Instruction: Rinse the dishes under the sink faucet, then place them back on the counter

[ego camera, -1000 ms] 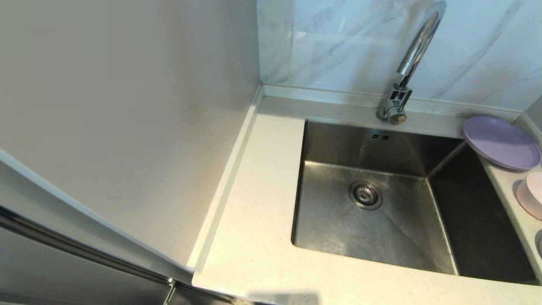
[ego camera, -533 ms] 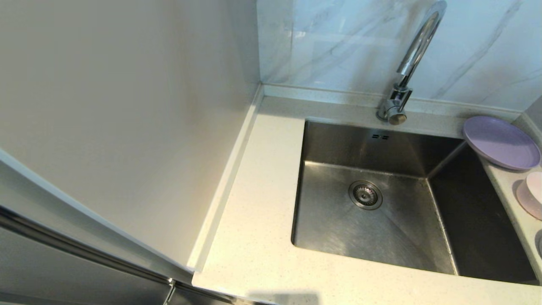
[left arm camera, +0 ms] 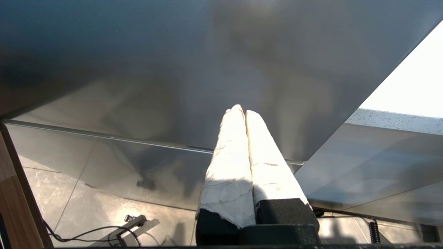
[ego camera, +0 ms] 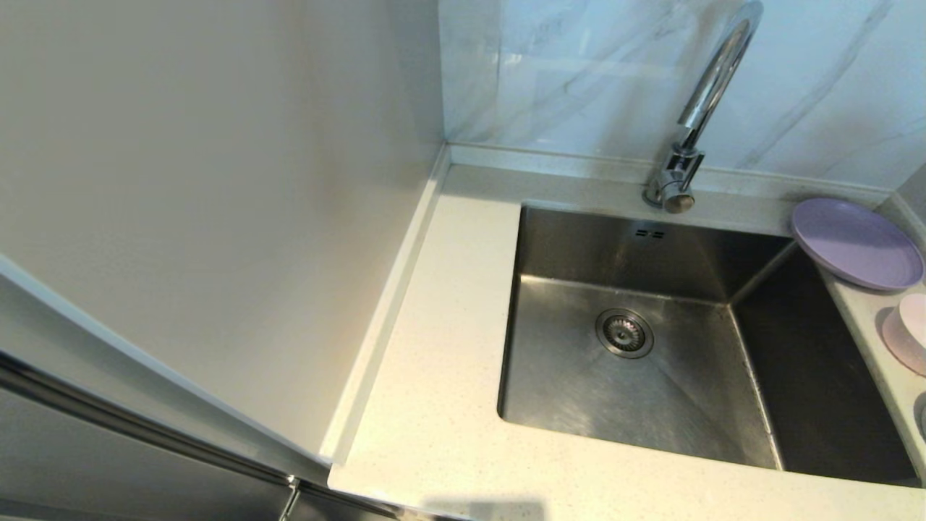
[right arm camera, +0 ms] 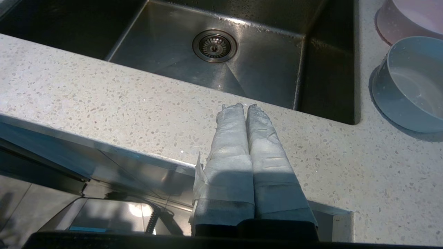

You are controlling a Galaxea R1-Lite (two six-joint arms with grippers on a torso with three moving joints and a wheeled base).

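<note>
We count one sink [ego camera: 636,347] with one round drain strainer [ego camera: 624,333] and two overflow slots [ego camera: 650,234]. One faucet [ego camera: 687,137] stands behind it. On the counter [ego camera: 434,376] we count three dishes: one lavender plate [ego camera: 857,244], one pale pink cup [ego camera: 913,318] and one bowl [right arm camera: 412,84], the last seen whole only in the right wrist view. We count two grippers, the left gripper [left arm camera: 241,110] and the right gripper [right arm camera: 239,106], each with two white-wrapped fingers pressed together.

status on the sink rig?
Both end effectors shut, empty: left, right at counter edge. Plate, bowl on counter. Sink unobstructed.
</note>
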